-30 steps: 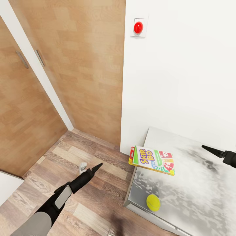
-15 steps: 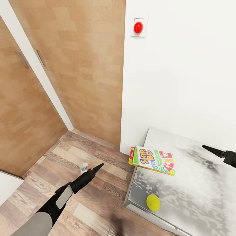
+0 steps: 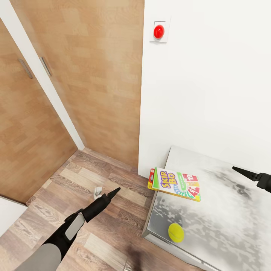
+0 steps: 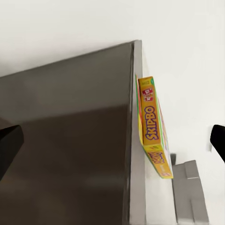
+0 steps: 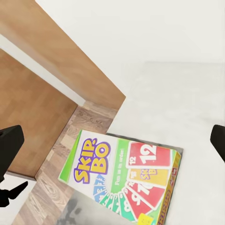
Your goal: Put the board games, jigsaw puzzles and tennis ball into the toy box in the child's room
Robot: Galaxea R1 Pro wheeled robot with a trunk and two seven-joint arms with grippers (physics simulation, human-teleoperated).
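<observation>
1. Where the table (image 3: pixel 226 210) ends at its left edge, one board game (image 3: pixel 176 183), a yellow-green-red "Skip-Bo" box, lies flat with its left end jutting past the table's edge over the wood floor (image 3: pixel 75 188).
2. One tennis ball (image 3: pixel 175 232) sits on the table near the front edge, apart from the box and nearer the robot.
3. A white wall (image 3: pixel 207 75) runs along the table's far side; left of it stand wood-panelled doors (image 3: pixel 94 75), and open floor lies between them and the table.
4. The left hand (image 3: pixel 113 193) hangs over the floor, left of the table and below the box's overhang, touching nothing; its fingertips sit wide apart at the wrist view's sides, empty.
5. The right hand (image 3: pixel 241 172) hovers above the table, right of the box, also spread wide and holding nothing.
6. One red round button (image 3: pixel 159 31) is on the wall.
</observation>
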